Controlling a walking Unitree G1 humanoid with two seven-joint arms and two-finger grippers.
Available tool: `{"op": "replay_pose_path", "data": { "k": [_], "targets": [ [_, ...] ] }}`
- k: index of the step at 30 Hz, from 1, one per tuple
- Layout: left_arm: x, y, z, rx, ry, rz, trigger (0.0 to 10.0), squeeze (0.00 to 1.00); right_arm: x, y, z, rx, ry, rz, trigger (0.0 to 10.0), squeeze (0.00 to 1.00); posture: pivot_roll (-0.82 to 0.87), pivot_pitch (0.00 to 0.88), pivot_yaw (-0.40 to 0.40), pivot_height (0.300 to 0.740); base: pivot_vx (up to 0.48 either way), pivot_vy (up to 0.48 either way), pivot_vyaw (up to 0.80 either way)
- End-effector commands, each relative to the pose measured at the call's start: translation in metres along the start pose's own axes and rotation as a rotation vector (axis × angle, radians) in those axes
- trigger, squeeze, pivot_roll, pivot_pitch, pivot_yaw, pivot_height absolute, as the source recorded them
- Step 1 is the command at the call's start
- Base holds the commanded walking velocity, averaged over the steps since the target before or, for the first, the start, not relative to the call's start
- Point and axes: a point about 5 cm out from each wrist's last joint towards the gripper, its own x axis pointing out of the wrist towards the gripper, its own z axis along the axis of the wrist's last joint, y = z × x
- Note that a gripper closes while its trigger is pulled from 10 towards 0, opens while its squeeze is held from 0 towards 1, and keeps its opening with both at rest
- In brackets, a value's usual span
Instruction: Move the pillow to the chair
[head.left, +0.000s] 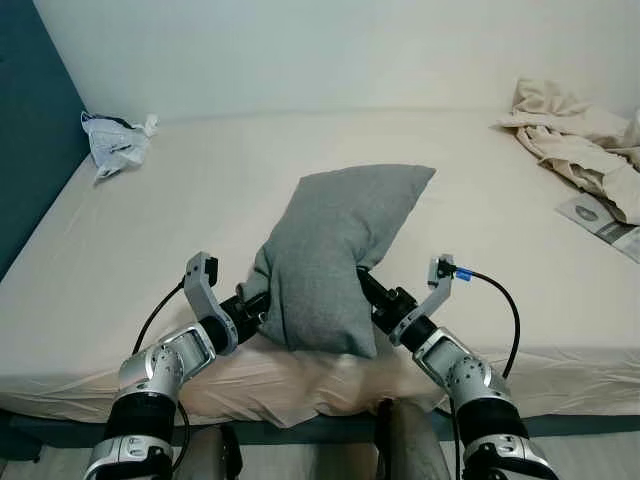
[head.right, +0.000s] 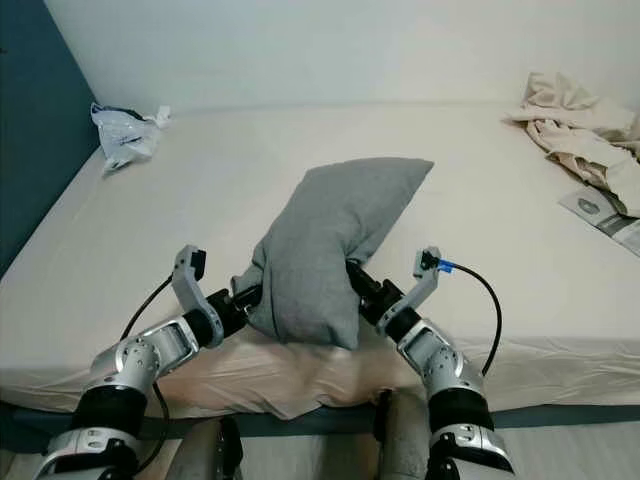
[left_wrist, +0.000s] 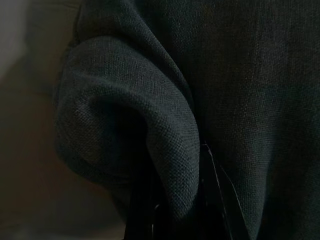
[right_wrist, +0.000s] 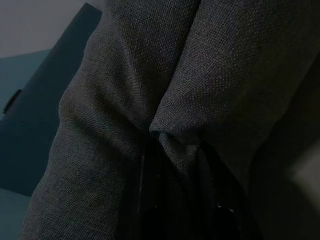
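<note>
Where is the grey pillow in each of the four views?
Left eye view: pillow centre, on the bed.
Right eye view: centre, slightly further left.
Left wrist view: dark grey fold up close.
Right wrist view: pinched grey fold up close.
Shared landmark: the pillow's woven grey fabric.

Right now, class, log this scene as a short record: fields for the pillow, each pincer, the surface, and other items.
pillow: grey pillow, near end raised off the bed
left pincer: left pincer shut on a fold at the pillow's left side
right pincer: right pincer shut on a fold at the pillow's right side
surface: bed with cream sheet
other items: crumpled plastic bag far left; rumpled cream cloth far right; printed leaflet beside it
chair: unseen
</note>
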Motion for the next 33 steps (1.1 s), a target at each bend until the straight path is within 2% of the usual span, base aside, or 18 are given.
{"op": "replay_pose_path", "data": {
  "k": [1, 2, 3, 4, 6, 7, 8, 10, 11, 14, 19, 22, 26, 29, 30, 31, 32, 33],
  "targets": [
    [0.010, -0.014, -0.012, 0.027, 0.048, -0.051, 0.0, 0.00, 0.009, 0.009, -0.014, -0.033, 0.065, 0.029, 0.0, 0.00, -0.05, 0.109, -0.008, 0.553, 0.000, 0.000, 0.00],
    [0.010, -0.014, -0.012, 0.027, 0.048, -0.051, 0.0, 0.00, 0.009, 0.009, -0.014, -0.033, 0.065, 0.029, 0.0, 0.00, -0.05, 0.109, -0.008, 0.553, 0.000, 0.000, 0.00],
    [0.010, -0.012, -0.010, 0.082, 0.027, -0.013, 0.0, 0.00, 0.008, 0.009, -0.013, -0.071, 0.069, 0.020, 0.0, 0.00, -0.05, 0.109, -0.007, 0.553, 0.000, 0.000, 0.00],
    [0.010, -0.007, -0.005, 0.177, -0.003, 0.072, 0.0, 0.00, 0.008, 0.007, -0.013, -0.185, 0.112, -0.026, 0.0, 0.00, -0.05, 0.107, -0.007, 0.553, 0.000, 0.000, 0.00],
    [0.008, -0.002, 0.004, 0.271, -0.065, 0.170, 0.0, 0.00, 0.006, 0.003, -0.013, -0.349, 0.174, -0.101, 0.0, 0.00, -0.06, 0.106, -0.006, 0.553, 0.000, 0.000, 0.00],
    [0.008, -0.002, 0.004, 0.271, -0.065, 0.170, 0.0, 0.00, 0.006, 0.003, -0.013, -0.349, 0.174, -0.101, 0.0, 0.00, -0.06, 0.106, -0.006, 0.553, 0.000, 0.000, 0.00],
    [0.005, -0.003, 0.012, 0.352, -0.114, 0.195, 0.0, 0.00, 0.005, -0.002, -0.008, -0.512, 0.198, -0.184, 0.0, 0.00, -0.06, 0.101, -0.005, 0.553, 0.000, 0.000, 0.00],
    [0.001, -0.011, 0.019, 0.438, -0.180, 0.182, 0.0, 0.00, 0.007, -0.002, 0.009, -0.639, 0.122, -0.279, 0.0, 0.00, -0.06, 0.098, -0.010, 0.553, 0.000, 0.000, 0.00],
    [0.001, -0.011, 0.019, 0.438, -0.180, 0.182, 0.0, 0.00, 0.007, -0.002, 0.009, -0.639, 0.122, -0.279, 0.0, 0.00, -0.06, 0.098, -0.010, 0.553, 0.000, 0.000, 0.00],
    [-0.007, -0.023, 0.034, 0.447, -0.331, 0.167, 0.0, 0.00, 0.014, 0.012, 0.032, -0.703, -0.015, -0.283, 0.0, 0.00, -0.05, 0.096, -0.020, 0.553, 0.000, 0.000, 0.00],
    [-0.021, -0.037, 0.050, 0.345, -0.533, 0.117, 0.0, 0.00, 0.027, 0.041, 0.043, -0.794, -0.115, -0.164, 0.0, 0.00, -0.05, 0.088, -0.027, 0.553, 0.000, 0.000, 0.00],
    [-0.024, -0.044, 0.049, 0.324, -0.577, 0.077, 0.0, 0.00, 0.032, 0.051, 0.045, -0.833, -0.153, -0.134, 0.0, 0.00, -0.04, 0.080, -0.035, 0.553, 0.000, 0.000, 0.00],
    [-0.025, -0.058, 0.045, 0.382, -0.590, 0.051, 0.0, 0.00, 0.040, 0.068, 0.044, -0.884, -0.207, -0.075, 0.0, 0.00, -0.03, 0.078, -0.041, 0.553, 0.000, 0.000, 0.00],
    [-0.025, -0.060, 0.044, 0.409, -0.585, 0.066, 0.0, 0.00, 0.041, 0.069, 0.045, -0.918, -0.226, -0.106, 0.0, 0.00, -0.04, 0.078, -0.044, 0.553, 0.000, 0.000, 0.00],
    [-0.024, -0.060, 0.046, 0.500, -0.574, 0.152, 7.7, 0.00, 0.042, 0.069, 0.046, -0.945, -0.250, -0.157, 8.1, 0.00, -0.03, 0.078, -0.050, 0.553, 0.000, 0.000, 0.00],
    [-0.024, -0.059, 0.046, 0.538, -0.559, 0.189, 8.8, 0.00, 0.041, 0.067, 0.046, -0.953, -0.257, -0.177, 10.0, 0.00, -0.03, 0.078, -0.050, 0.553, 0.000, 0.000, 0.00],
    [-0.024, -0.059, 0.046, 0.538, -0.559, 0.189, 8.8, 0.00, 0.041, 0.067, 0.046, -0.953, -0.257, -0.177, 10.0, 0.00, -0.03, 0.078, -0.050, 0.553, 0.000, 0.000, 0.00],
    [-0.023, -0.055, 0.045, 0.561, -0.520, 0.234, 10.0, 0.00, 0.039, 0.066, 0.044, -0.968, -0.259, -0.191, 10.0, 0.00, -0.04, 0.073, -0.049, 0.553, 0.000, 0.000, 0.00]
  ]
}}
